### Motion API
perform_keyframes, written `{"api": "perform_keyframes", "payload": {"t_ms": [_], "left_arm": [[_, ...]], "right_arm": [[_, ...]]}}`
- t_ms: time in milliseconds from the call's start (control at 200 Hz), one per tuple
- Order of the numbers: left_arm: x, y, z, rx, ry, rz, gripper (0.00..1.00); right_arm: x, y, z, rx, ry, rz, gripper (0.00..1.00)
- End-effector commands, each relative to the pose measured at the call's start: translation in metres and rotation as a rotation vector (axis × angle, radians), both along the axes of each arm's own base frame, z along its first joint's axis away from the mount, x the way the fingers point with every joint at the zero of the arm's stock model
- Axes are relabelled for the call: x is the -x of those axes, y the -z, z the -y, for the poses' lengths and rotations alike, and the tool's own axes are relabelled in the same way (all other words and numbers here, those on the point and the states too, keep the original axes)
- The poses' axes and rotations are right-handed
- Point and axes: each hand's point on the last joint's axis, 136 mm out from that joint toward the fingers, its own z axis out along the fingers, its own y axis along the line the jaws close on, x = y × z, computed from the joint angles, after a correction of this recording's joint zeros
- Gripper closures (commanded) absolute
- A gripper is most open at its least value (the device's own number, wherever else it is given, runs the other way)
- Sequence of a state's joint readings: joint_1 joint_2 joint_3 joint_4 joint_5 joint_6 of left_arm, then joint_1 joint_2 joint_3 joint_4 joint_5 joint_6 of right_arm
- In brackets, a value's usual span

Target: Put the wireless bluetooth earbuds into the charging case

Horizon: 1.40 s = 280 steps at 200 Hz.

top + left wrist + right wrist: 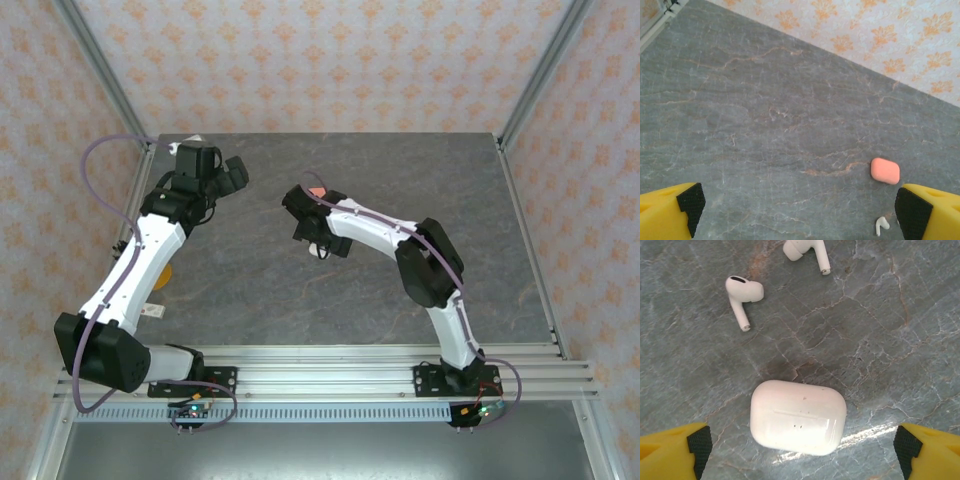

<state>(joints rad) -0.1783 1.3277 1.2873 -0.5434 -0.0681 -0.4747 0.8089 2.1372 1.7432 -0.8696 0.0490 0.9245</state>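
Right claw [802, 452] spread over white case [798, 416] near white earbuds [743, 291]; left claw [801, 209] spread.

Left gripper [796, 209] gapes wide (upper left of the overhead view); right gripper [802, 450] near centre, likewise spread.

Bright, even, diffuse light, soft thin shadows hugging white charging case [798, 417] and white earbuds [742, 297], specular streak on table [875, 432] at the case's four o'clock, sheen on its five o'clock edge, wrist views sharp, top view slightly soft.
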Motion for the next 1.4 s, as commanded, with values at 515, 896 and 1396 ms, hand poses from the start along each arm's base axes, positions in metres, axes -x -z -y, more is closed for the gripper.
{"api": "perform_keyframes", "payload": {"t_ms": [515,896,1396], "left_arm": [[0.003,0.036,0.000,0.014,-0.021,-0.117,0.00],[0.004,0.046,0.009,0.053,0.013,-0.129,0.00],[0.015,0.059,0.015,0.094,-0.006,-0.172,0.00]], "right_arm": [[-0.013,0.027,0.004,0.025,0.078,-0.054,0.14],[-0.010,0.038,-0.004,-0.006,0.076,-0.078,0.18],[-0.004,0.041,-0.001,-0.003,0.025,-0.090,0.40]]}}
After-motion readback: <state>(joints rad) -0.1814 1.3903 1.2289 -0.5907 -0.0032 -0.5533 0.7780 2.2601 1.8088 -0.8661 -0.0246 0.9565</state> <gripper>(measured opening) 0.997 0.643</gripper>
